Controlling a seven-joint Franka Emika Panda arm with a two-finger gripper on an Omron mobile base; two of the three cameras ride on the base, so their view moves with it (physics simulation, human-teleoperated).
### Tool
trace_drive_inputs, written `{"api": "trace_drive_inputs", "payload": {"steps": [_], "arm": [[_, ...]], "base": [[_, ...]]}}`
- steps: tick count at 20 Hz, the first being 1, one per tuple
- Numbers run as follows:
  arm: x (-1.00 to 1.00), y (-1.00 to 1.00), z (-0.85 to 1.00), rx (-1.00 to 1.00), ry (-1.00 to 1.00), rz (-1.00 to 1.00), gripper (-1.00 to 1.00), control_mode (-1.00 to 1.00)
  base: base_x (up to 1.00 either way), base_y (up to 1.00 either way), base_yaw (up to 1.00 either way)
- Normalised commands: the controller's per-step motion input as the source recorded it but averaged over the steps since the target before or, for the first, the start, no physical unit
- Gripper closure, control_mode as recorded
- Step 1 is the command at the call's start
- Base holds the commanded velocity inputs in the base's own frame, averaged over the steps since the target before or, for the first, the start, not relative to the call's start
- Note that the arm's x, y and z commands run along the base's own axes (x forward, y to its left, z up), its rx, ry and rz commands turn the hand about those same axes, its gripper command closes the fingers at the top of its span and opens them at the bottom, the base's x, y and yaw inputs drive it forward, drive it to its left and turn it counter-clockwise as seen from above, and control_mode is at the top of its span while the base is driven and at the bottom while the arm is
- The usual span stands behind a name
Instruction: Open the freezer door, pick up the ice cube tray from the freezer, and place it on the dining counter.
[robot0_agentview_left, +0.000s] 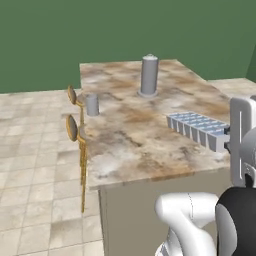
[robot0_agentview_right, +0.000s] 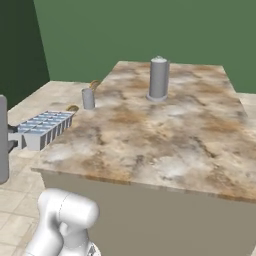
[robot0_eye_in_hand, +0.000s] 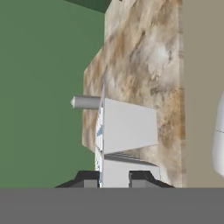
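The ice cube tray (robot0_agentview_left: 197, 130), pale blue-white with a grid of small cells, is held level at its near end by my gripper (robot0_agentview_left: 228, 139), which is shut on it. The tray hangs over the near part of the dining counter (robot0_agentview_left: 130, 130), a brown-beige marbled top. From the right base view the tray (robot0_agentview_right: 45, 127) sits by the counter's (robot0_agentview_right: 165, 135) left edge, with the gripper (robot0_agentview_right: 14, 136) at its left end. In the hand view the tray (robot0_eye_in_hand: 127, 131) runs away from the gripper (robot0_eye_in_hand: 114, 178), over the counter (robot0_eye_in_hand: 148, 52). I cannot tell whether it touches the top.
A tall grey cylinder (robot0_agentview_left: 149, 75) (robot0_agentview_right: 158, 78) stands at the counter's far middle. A small grey cup (robot0_agentview_left: 92, 104) (robot0_agentview_right: 88, 98) sits near its left edge. Two wooden bar stools (robot0_agentview_left: 75, 131) stand along that left side. Tiled floor lies around, with a green wall behind.
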Motion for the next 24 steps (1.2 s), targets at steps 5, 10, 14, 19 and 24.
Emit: {"api": "trace_drive_inputs", "payload": {"steps": [5, 10, 14, 19, 24], "arm": [[0.00, 0.00, 0.00, 0.00, 0.00, 0.00, 1.00, 1.00], [0.00, 0.00, 0.00, 0.00, 0.00, 0.00, 1.00, 1.00], [0.00, 0.00, 0.00, 0.00, 0.00, 0.00, 1.00, 1.00], [0.19, -0.02, 0.00, 0.00, 0.00, 0.00, 1.00, -1.00], [0.77, -0.31, 0.00, 0.00, 0.05, 0.00, 1.00, -1.00]], "base": [[0.73, 0.44, -0.20], [0.42, 0.06, -0.09], [0.29, 0.00, -0.04], [0.15, 0.00, -0.01], [0.00, 0.00, 0.00]]}}
